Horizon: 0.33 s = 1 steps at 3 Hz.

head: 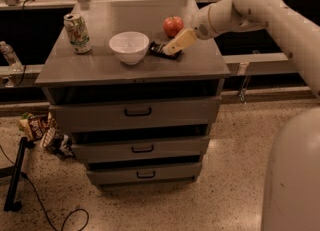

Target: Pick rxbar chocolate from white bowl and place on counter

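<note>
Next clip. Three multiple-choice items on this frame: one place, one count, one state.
1. Where does the snack bar lie? A on the counter right of the bowl; B inside the bowl; C on the floor.
2. How many drawers are under the counter? A two; B three; C five.
3. How is the soda can? A upright; B tipped over; C crushed flat.
Answers: 1 A, it lies beside the bowl, the gripper at its right end. 2 B, three handled fronts show. 3 A, it stands on its base.
</note>
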Available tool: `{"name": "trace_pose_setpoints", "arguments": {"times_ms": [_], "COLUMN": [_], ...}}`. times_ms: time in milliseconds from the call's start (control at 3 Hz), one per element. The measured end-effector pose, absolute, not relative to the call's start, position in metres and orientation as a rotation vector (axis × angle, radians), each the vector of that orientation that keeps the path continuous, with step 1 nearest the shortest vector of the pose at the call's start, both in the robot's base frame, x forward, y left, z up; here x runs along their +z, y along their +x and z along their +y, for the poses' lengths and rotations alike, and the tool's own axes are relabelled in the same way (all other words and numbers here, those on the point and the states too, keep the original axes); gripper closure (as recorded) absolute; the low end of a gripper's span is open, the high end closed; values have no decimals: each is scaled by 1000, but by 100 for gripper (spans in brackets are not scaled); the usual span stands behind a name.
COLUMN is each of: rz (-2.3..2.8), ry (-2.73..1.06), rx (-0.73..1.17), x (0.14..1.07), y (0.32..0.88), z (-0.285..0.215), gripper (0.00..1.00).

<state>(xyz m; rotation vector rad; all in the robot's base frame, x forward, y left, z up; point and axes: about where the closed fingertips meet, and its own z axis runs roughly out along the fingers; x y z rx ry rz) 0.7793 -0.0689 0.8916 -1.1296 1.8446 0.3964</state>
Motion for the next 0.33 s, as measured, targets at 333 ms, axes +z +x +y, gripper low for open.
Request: {"name": "trace_pose_setpoints", "arguments": {"times_ms": [333], "rz": [1842], "ry": [-1072], "rx": [321], "x": [915], "y": [764], "z": [-96], "gripper": [0]}}
